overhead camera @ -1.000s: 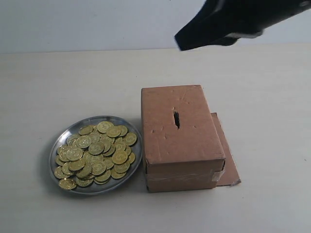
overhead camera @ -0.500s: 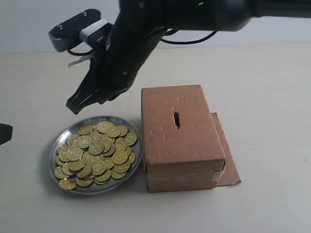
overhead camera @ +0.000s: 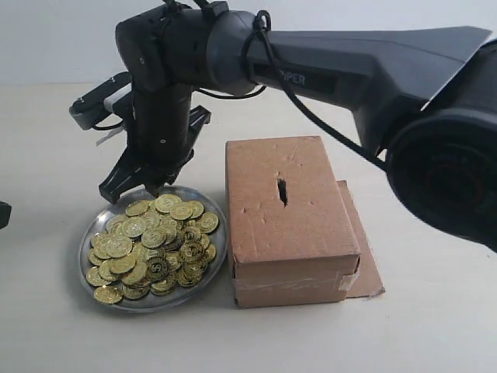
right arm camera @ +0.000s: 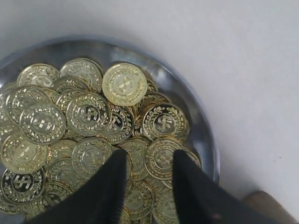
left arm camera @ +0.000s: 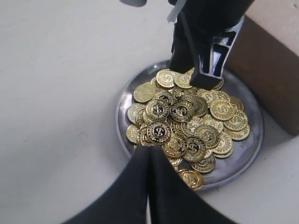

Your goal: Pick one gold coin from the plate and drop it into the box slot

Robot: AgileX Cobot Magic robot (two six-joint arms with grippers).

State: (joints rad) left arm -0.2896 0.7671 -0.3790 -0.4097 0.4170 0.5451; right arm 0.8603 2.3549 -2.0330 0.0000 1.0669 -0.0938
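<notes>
The silver plate [overhead camera: 84,250] holds a heap of gold coins [overhead camera: 151,245] left of the brown box [overhead camera: 291,225]. A dark slot [overhead camera: 282,191] is cut in the box top. My right gripper [overhead camera: 130,189] reaches across from the right and hangs open just above the coins at the plate's far rim. In the right wrist view its fingers straddle a coin [right arm camera: 163,158] near the plate rim [right arm camera: 205,135], right gripper [right arm camera: 149,157] holding nothing. My left gripper [left arm camera: 149,153] is shut and empty, off to the left of the plate; it shows at the exterior view's left border [overhead camera: 4,214].
A flat cardboard sheet [overhead camera: 365,260] lies under the box and sticks out on its right. The right arm's long dark body [overhead camera: 349,70] spans the scene above the box. Pale tabletop [overhead camera: 62,140] surrounds the plate.
The right arm swung in from the upper right, moved left and came down over the plate's far rim. The left gripper's tip came into view at the left border.
</notes>
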